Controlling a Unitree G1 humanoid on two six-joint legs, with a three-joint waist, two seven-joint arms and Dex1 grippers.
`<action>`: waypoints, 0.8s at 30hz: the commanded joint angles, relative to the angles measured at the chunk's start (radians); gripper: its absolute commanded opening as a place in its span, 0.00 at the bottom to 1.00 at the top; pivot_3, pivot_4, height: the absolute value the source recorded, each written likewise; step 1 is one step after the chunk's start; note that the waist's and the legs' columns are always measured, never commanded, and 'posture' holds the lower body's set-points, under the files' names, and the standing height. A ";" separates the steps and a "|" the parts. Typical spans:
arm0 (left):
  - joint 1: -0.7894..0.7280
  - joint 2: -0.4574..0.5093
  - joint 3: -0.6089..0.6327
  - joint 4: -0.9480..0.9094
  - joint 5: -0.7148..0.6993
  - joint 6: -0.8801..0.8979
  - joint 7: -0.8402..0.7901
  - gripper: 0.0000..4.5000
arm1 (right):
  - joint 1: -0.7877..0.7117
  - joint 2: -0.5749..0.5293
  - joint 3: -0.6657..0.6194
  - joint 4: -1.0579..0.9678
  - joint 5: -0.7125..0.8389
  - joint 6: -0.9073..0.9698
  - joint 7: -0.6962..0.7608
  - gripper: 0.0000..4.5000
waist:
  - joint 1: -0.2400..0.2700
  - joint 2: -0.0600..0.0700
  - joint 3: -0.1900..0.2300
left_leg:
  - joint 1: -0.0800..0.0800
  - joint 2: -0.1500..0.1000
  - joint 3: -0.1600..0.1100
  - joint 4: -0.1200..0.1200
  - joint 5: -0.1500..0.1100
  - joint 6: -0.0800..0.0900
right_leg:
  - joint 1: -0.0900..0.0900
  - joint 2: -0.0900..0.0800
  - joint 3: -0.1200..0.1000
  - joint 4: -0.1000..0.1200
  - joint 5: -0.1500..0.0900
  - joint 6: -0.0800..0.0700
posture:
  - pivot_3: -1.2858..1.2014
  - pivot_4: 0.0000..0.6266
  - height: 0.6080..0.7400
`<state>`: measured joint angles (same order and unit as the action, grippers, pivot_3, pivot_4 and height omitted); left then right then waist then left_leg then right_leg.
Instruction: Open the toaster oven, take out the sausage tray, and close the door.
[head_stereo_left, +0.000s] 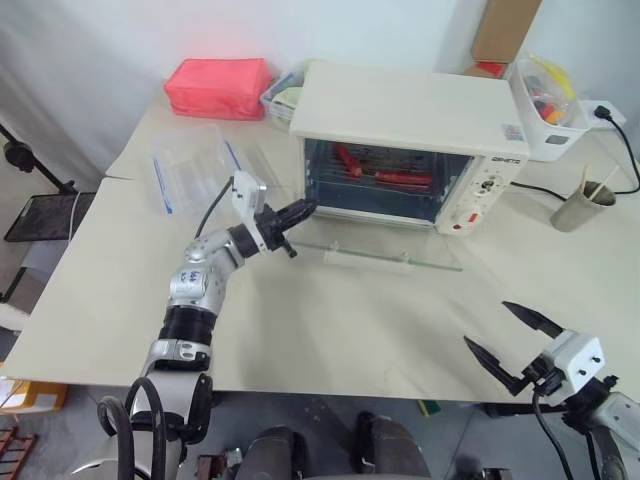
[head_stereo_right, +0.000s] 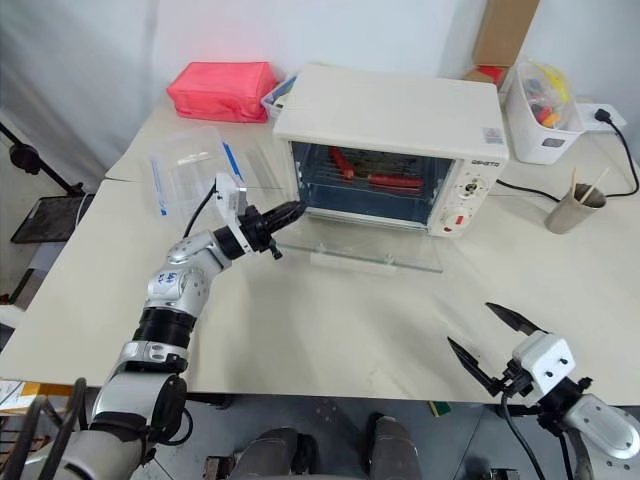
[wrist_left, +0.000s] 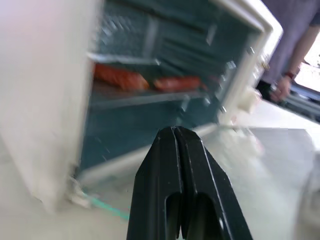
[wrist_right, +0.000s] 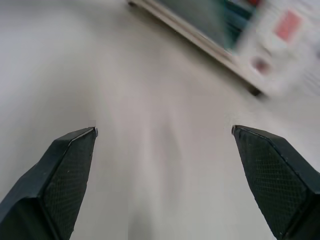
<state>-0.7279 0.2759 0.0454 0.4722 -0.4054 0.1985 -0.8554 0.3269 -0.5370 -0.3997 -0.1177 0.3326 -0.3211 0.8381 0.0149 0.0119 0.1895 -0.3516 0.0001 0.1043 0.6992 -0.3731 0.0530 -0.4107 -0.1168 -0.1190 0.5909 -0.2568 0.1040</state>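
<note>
The left tool (head_stereo_left: 300, 212) has its two black fingers pressed together on nothing, its tip at the lower left corner of the oven's mouth, just beside the cream frame. Straight past it, in the left wrist view, the red sausages (wrist_left: 150, 80) lie on the sausage tray (wrist_left: 145, 92), which sits on a rack inside the toaster oven (head_stereo_left: 400, 120). The door (head_stereo_left: 385, 252) is already swung down and lies flat on the surface (head_stereo_left: 330, 330) in front of the oven, its glass see-through, its bar handle toward the robot. The right tool (head_stereo_left: 515, 345) hangs near the surface's front edge, well apart from the oven, fingers spread wide and empty. So the opening looks done; the tray is not yet pulled out and the door not yet shut. With closed fingers the left tool cannot grip the tray rim yet.
</note>
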 joint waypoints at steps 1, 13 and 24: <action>0.032 0.005 -0.043 -0.055 0.024 0.019 -0.040 0.01 | -0.020 -0.026 -0.045 -0.064 -0.001 -0.013 -0.045 1.00 | 0.000 0.001 0.000 | 0.001 0.000 0.000 0.000 0.000 0.000 | 0.000 0.000 0.000 0.000 0.000 0.000 | 0.52 0.24 1.00; 0.253 0.052 -0.058 -0.273 0.072 0.005 0.003 0.04 | -0.408 -0.067 0.245 -0.202 -0.261 0.300 -0.230 1.00 | -0.016 0.002 -0.002 | -0.001 0.003 0.000 -0.001 -0.001 -0.002 | -0.003 0.000 0.008 0.002 -0.001 -0.003 | 0.52 0.24 1.00; 0.219 0.049 0.048 -0.263 0.024 -0.031 0.084 0.47 | -0.596 -0.044 0.303 -0.085 -0.286 0.298 -0.232 1.00 | -0.018 0.002 -0.001 | -0.001 0.003 0.003 0.000 -0.001 -0.001 | -0.005 0.000 0.007 0.003 -0.001 -0.003 | 0.52 0.24 1.00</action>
<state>-0.4828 0.3146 0.0596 0.1795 -0.3794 0.1674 -0.7881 -0.2172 -0.5736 -0.0474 -0.1673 0.0150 0.0176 0.6294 -0.0028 0.0140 0.1881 -0.3528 0.0027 0.1077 0.7000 -0.3735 0.0521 -0.4152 -0.1165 -0.1124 0.5943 -0.2582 0.1015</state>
